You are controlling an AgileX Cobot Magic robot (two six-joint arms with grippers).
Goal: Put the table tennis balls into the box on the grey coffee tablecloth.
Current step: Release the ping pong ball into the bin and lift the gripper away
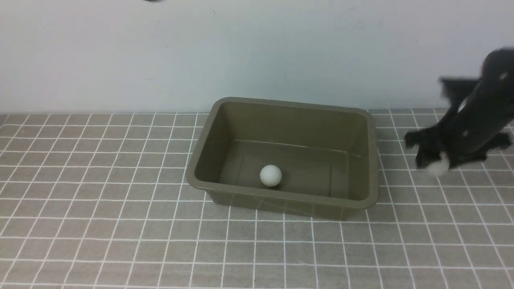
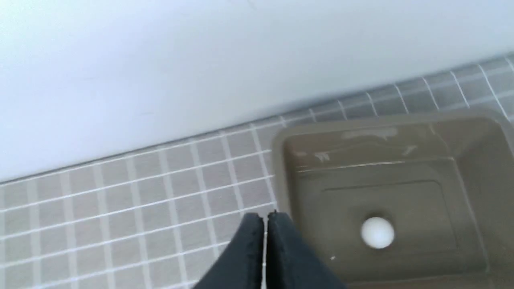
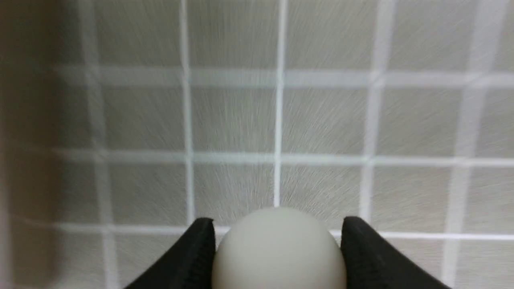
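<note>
The olive-green box [image 1: 371, 160] stands on the grey coffee tablecloth [image 1: 100, 200], a little right of centre. One white table tennis ball [image 1: 270, 176] lies on the box floor near its front wall; the left wrist view shows the same ball [image 2: 377, 233] inside the box [image 2: 281, 168]. To the right of the box, my right gripper [image 1: 437, 165] is shut on a second white ball [image 1: 438, 166], blurred, just above the cloth. In the right wrist view that ball [image 3: 279, 249] sits squeezed between the black fingertips [image 3: 200, 245]. My left gripper [image 2: 265, 218] is shut and holds nothing, high above the table.
A pale wall [image 1: 257, 48] rises directly behind the cloth's far edge. The right arm [image 1: 482, 108] leans in from the right edge. The left arm does not show in the front view.
</note>
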